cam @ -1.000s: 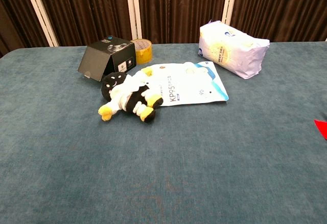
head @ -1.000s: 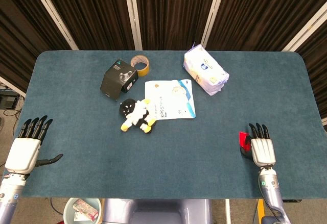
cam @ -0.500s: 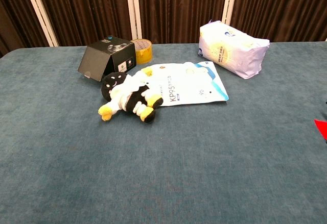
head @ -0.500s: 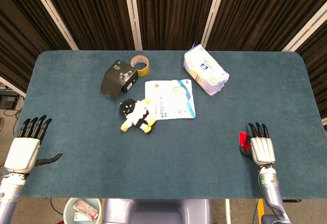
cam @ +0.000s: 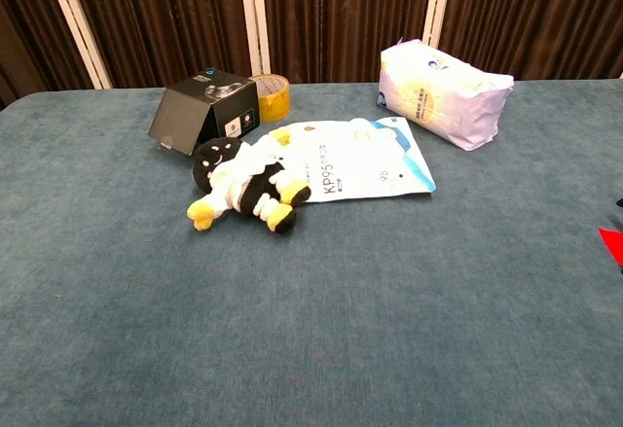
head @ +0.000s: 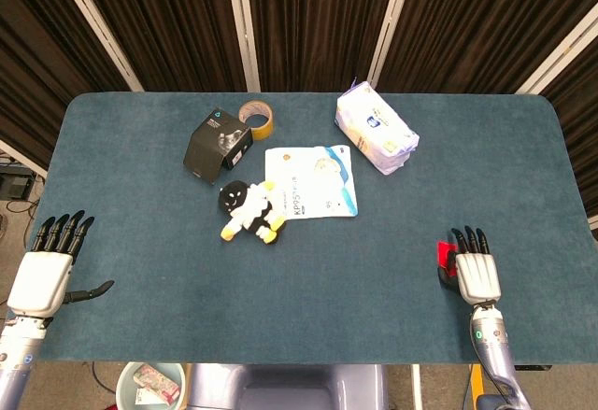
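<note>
Over at the near right corner of the table (head: 121, 120), the right hand (head: 476, 275) lies flat, palm down, fingers partly bent and side by side, and a small red thing (head: 443, 255) peeks out just beside its inner edge, touching or nearly so — can't tell if any finger actually has hold of it, looks more like it's just lying next to the hand. So that red thing sits on the thumb side of the right hand, toward the table's middle, and the right hand is way nearer to it than the left hand (head: 42, 279), which hovers at the opposite near corner, fingers stretched out and thumb stuck out sideways, holding nothing. Shape and long axis of the red thing are too hidden to call. Chest view only catches a red sliver (cam: 613, 244) at its right edge and neither hand, but shows the plush toy (cam: 241, 186) lying partly on the mask packet (cam: 365, 160) much better.
</note>
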